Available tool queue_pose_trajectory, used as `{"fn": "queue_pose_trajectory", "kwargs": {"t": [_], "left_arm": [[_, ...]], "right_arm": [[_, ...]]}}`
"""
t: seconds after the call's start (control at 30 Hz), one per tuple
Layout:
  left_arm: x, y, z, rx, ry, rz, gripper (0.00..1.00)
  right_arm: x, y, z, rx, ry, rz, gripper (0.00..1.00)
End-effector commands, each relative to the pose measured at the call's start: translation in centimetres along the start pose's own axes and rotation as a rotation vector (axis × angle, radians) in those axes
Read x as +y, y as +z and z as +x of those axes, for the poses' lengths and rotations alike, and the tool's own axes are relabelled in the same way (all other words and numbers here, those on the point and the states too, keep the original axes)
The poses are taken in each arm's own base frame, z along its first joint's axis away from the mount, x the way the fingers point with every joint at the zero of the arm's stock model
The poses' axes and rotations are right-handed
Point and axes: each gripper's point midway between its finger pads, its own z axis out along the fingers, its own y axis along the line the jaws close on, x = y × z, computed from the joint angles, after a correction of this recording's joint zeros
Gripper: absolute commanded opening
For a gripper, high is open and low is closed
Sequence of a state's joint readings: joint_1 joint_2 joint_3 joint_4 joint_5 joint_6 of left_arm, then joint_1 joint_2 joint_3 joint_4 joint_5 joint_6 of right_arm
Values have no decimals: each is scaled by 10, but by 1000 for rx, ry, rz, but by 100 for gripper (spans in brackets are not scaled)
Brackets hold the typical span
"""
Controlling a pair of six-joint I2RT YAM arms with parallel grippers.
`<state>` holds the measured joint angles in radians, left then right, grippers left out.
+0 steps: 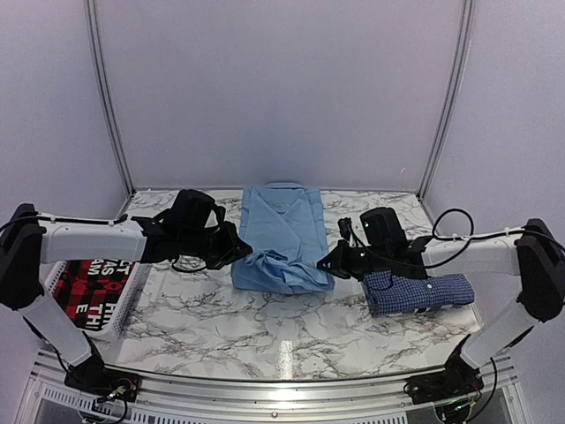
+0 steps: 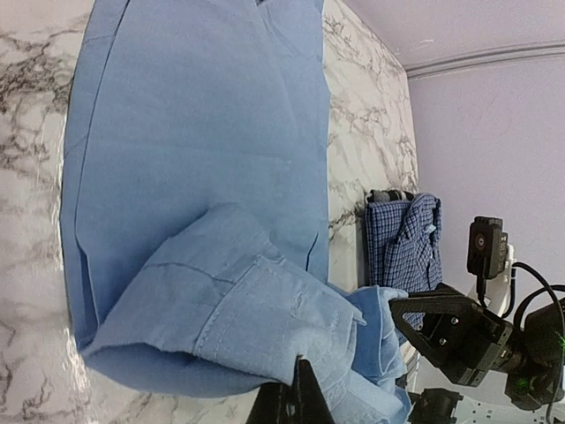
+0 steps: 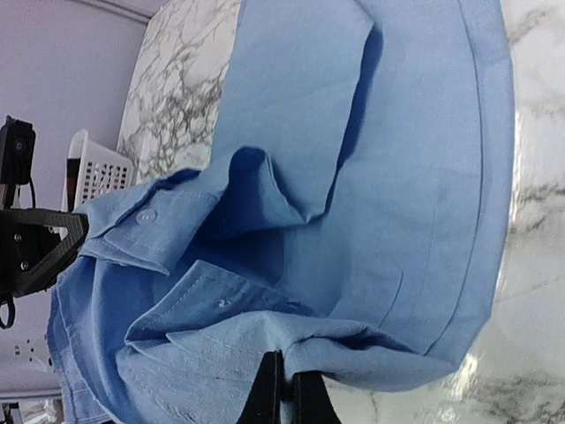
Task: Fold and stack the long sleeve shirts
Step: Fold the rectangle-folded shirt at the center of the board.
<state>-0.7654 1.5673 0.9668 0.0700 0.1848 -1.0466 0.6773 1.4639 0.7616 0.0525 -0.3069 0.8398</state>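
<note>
Your light blue shirt (image 1: 281, 231) runs lengthwise away from the arm bases. The left fingers (image 2: 305, 402) and right fingers (image 3: 269, 397) each pinch its near edge, one per side.

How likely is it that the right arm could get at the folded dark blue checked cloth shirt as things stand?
Likely yes, though not at once: the dark blue checked shirt lies uncovered beside the right forearm, but the right pincer is shut on the plain light blue cloth shirt.
</note>
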Motion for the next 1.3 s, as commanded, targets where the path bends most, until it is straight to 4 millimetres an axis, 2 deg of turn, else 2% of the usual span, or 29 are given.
{"fn": "queue_pose_trajectory", "kwargs": {"t": [0.0, 0.2, 0.33, 0.47, 0.6, 0.77, 0.9, 1.07, 1.13, 1.23, 1.27], "left_arm": [[3, 18, -31, 16, 38, 12, 0], [16, 52, -78, 13, 32, 15, 0], [26, 71, -93, 28, 21, 17, 0], [35, 85, -99, 36, 2, 17, 0], [31, 86, -105, 28, -2, 38, 0], [10, 72, -111, 10, 18, 76, 0], [10, 56, -91, 22, 24, 76, 0], [25, 40, -52, 57, 19, 62, 0], [27, 35, -22, 98, 35, 56, 0], [33, 22, 17, 131, 37, 35, 0], [42, 17, 31, 141, 30, 14, 0]], "right_arm": [[5, 16, -41, -41, -53, -39, 0], [-18, 39, -86, -83, -25, -39, 0], [-29, 55, -97, -79, -15, -35, 0], [-35, 64, -102, -75, -7, -29, 0], [-38, 59, -112, -86, 12, -52, 0], [-24, 49, -121, -103, -14, -72, 0], [-20, 38, -108, -93, -6, -103, 0], [-14, 28, -74, -56, -10, -129, 0], [-9, 27, -52, -24, -31, -126, 0], [-13, 22, -12, 30, -26, -115, 0], [-14, 19, 0, 43, -17, -116, 0]]}}
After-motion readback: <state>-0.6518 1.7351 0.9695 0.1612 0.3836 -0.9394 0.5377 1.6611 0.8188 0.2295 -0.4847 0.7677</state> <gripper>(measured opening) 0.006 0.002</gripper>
